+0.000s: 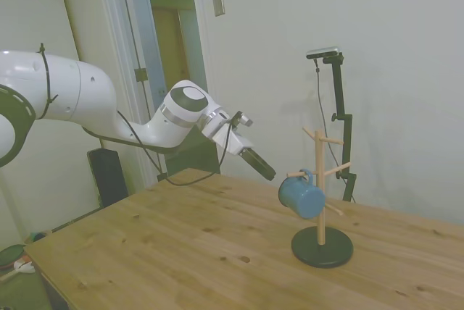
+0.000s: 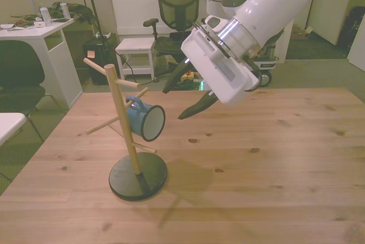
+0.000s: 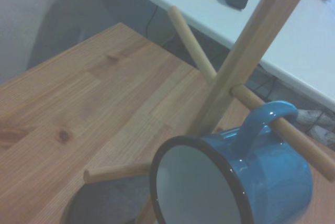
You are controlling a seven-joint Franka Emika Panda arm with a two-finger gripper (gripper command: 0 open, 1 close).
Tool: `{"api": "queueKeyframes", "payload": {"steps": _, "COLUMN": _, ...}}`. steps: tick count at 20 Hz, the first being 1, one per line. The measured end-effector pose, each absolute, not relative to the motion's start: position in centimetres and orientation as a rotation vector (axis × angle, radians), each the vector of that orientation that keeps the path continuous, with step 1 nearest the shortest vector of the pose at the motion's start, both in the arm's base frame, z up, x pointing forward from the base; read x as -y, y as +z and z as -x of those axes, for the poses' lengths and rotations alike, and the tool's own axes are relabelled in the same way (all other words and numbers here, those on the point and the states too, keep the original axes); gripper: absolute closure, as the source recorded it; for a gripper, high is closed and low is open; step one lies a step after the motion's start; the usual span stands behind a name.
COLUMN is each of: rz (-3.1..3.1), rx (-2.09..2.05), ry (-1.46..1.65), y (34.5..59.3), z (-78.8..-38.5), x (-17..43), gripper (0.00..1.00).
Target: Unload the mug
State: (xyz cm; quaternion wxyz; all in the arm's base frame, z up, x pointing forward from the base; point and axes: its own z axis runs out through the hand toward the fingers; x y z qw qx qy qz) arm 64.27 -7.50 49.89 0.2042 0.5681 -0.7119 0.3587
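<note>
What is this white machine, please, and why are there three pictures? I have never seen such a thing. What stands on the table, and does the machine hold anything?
The white machine is a robot arm. At its end is a gripper with two dark fingers, which look open and hold nothing. One picture is taken from the side of the wooden table, one from across it, and the close one from a camera on the arm's wrist. On the table stands a wooden mug tree with a round black base. A blue mug hangs by its handle on one peg, tilted with its mouth facing outward. The gripper is in the air close to the mug, not touching it.
</note>
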Motion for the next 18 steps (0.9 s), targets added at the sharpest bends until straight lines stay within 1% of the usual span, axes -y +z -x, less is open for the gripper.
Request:
{"api": "queueKeyframes", "payload": {"steps": 7, "rz": -1.547, "rx": 1.979, "ry": 1.000, "y": 49.2, "z": -64.3, "x": 6.8, "gripper": 0.00}}
{"api": "queueKeyframes", "payload": {"steps": 13, "rz": -1.431, "rx": 1.977, "ry": 1.047, "y": 49.5, "z": -63.9, "x": 6.9, "gripper": 0.00}}
{"api": "queueKeyframes", "payload": {"steps": 18, "rz": -1.411, "rx": 1.978, "ry": 1.040, "y": 47.8, "z": -65.1, "x": 7.5, "gripper": 0.00}}
